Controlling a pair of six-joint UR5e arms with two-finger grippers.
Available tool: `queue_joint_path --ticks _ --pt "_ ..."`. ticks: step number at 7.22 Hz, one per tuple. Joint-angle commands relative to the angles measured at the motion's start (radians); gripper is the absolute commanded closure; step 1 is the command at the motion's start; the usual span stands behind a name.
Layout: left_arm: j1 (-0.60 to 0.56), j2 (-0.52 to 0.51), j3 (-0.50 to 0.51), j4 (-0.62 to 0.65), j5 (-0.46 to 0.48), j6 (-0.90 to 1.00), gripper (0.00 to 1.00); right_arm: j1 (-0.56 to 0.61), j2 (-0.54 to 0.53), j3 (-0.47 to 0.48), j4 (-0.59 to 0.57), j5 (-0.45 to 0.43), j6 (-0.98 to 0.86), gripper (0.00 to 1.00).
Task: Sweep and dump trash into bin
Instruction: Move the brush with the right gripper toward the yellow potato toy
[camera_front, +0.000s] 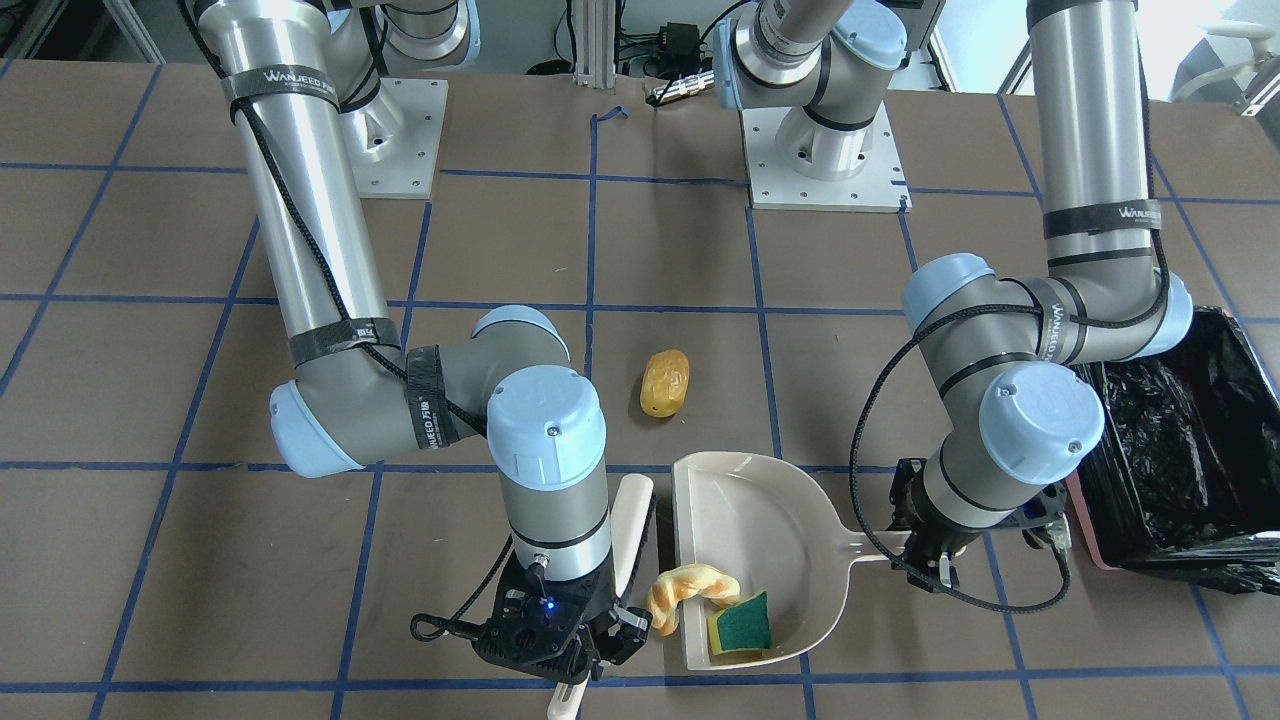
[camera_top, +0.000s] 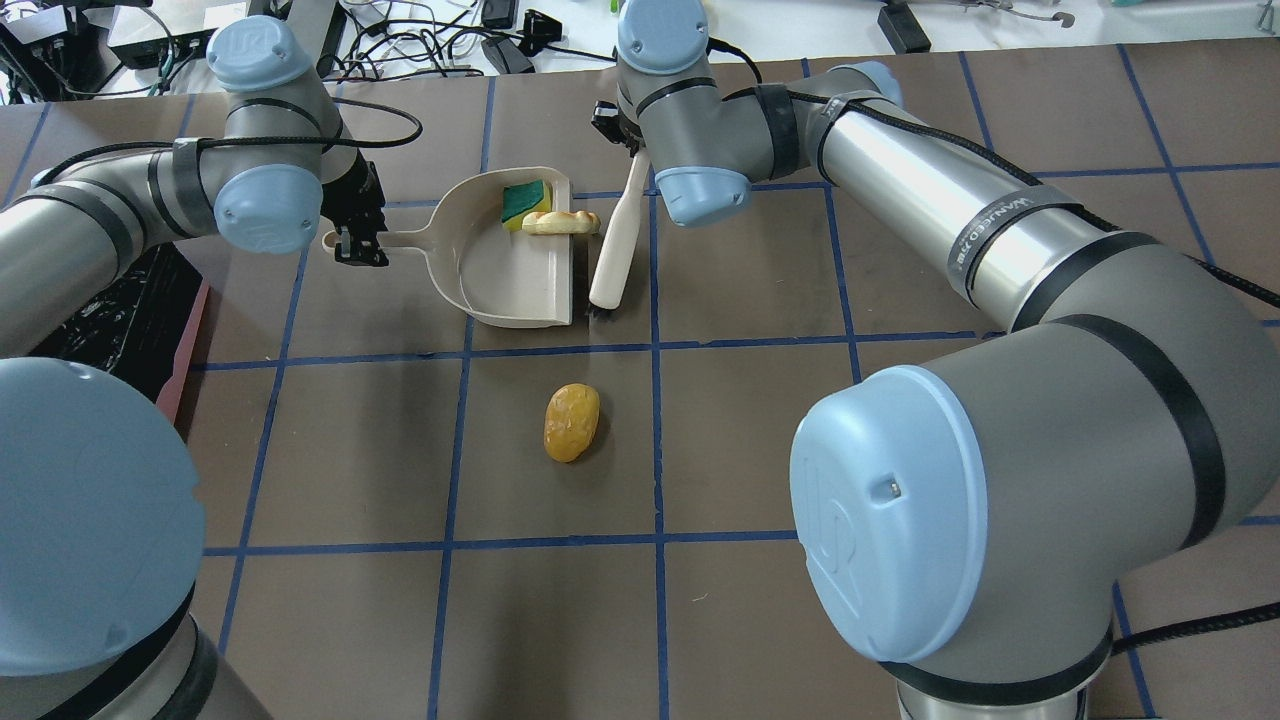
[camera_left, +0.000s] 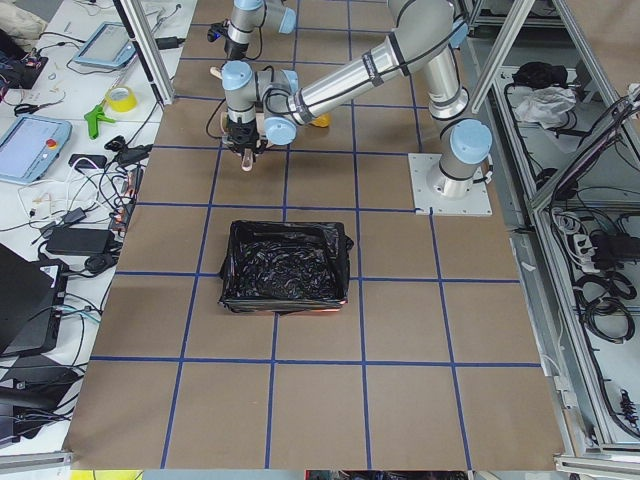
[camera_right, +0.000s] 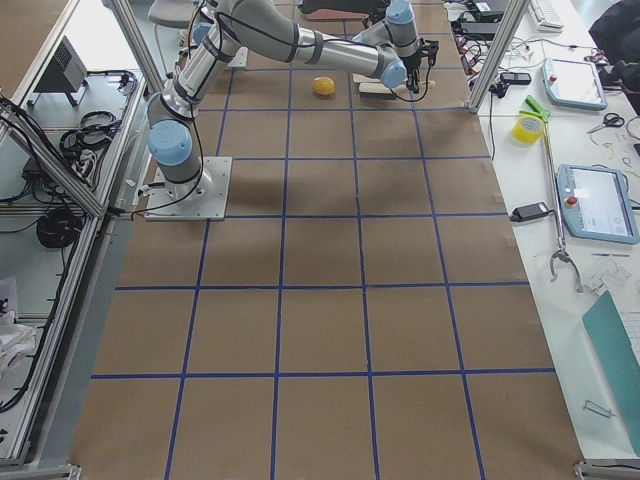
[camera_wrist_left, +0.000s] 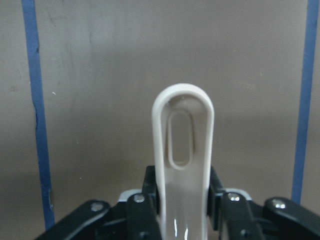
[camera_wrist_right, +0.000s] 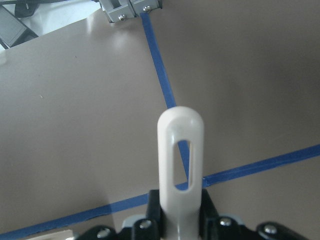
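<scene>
The beige dustpan (camera_front: 770, 520) lies flat on the table. The green-and-yellow sponge piece (camera_front: 742, 625) sits inside it, and the croissant (camera_front: 690, 590) straddles its open lip. The bread roll (camera_front: 665, 383) lies alone on the table, apart from the pan; it also shows in the overhead view (camera_top: 572, 422). My left gripper (camera_top: 358, 240) is shut on the dustpan handle (camera_wrist_left: 183, 150). My right gripper (camera_front: 575, 650) is shut on the white brush (camera_top: 618, 235), which lies along the pan's mouth beside the croissant. The bin (camera_front: 1180, 450), pink with a black bag, stands beside my left arm.
The table is brown with blue tape grid lines. The two arm bases (camera_front: 825, 150) stand at the robot's side of the table. The bin also shows in the left exterior view (camera_left: 283, 265), a grid square away from the dustpan.
</scene>
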Motion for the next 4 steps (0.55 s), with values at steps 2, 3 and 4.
queue_joint_path --ticks 2,3,4 --pt "0.002 0.003 -0.003 0.000 -0.007 0.004 1.00 0.012 0.000 -0.012 0.000 0.033 0.141 1.00" --pt "0.002 0.003 -0.001 0.006 -0.007 0.004 1.00 0.012 -0.001 -0.025 0.002 0.045 0.158 1.00" --pt "0.002 0.003 -0.001 0.011 -0.007 0.004 1.00 0.011 -0.003 -0.034 0.009 0.072 0.204 1.00"
